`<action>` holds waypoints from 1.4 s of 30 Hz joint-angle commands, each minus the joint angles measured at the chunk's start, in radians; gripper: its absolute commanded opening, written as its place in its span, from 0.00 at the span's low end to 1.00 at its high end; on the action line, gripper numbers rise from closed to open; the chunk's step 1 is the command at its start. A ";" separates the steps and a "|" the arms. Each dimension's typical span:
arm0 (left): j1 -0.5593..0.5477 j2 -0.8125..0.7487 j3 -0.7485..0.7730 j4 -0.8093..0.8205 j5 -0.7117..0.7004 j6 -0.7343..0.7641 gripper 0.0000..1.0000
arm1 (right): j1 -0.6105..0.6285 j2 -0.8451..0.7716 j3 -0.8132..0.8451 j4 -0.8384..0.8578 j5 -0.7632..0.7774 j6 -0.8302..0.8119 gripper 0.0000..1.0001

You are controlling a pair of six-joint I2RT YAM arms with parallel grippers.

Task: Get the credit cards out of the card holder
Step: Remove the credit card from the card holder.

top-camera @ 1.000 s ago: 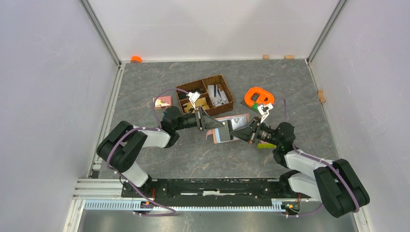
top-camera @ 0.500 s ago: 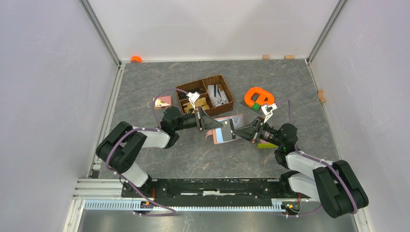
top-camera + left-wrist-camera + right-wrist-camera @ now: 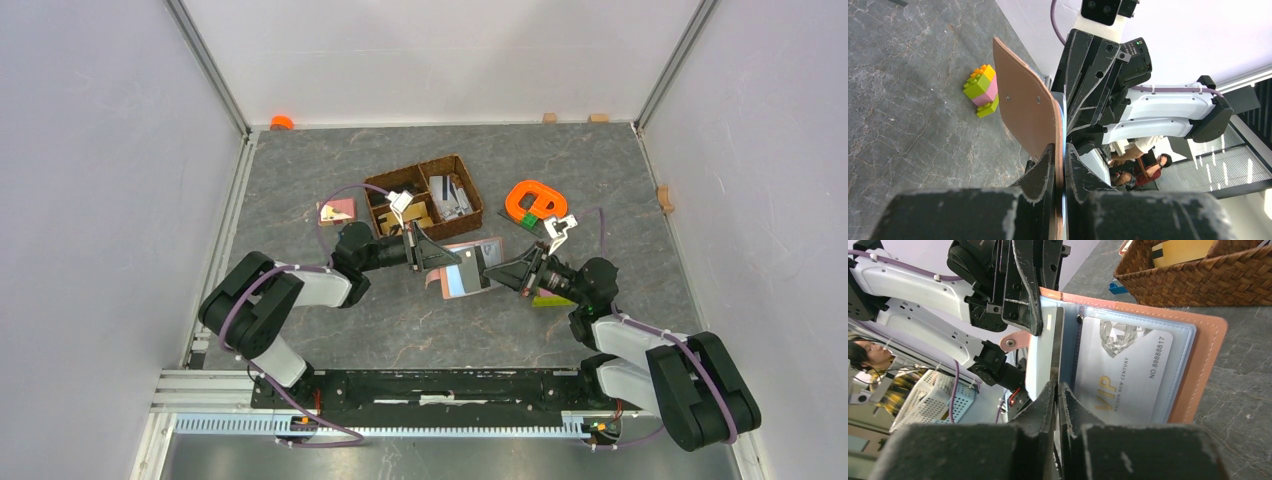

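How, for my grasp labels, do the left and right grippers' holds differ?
The left gripper clamps the card holder by its brown cover; the right gripper pinches a thin leaf inside it, card or sleeve unclear. The left reaches in from the holder's left, the right from its right. Both are shut.

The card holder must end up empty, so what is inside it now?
A white VIP card lies in a clear sleeve of the open card holder. Another pale card, it seems, stands out at the fold. Anything in sleeves behind them is covered.
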 commanded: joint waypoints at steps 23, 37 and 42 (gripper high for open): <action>-0.007 0.056 0.017 0.240 0.058 -0.122 0.02 | 0.010 0.082 -0.021 0.299 -0.045 0.132 0.26; -0.003 -0.074 -0.019 0.078 0.005 0.003 0.02 | -0.049 0.033 -0.037 0.107 0.019 0.043 0.00; 0.002 -0.103 -0.030 0.056 -0.009 0.020 0.04 | -0.098 0.011 -0.070 0.157 0.025 0.074 0.00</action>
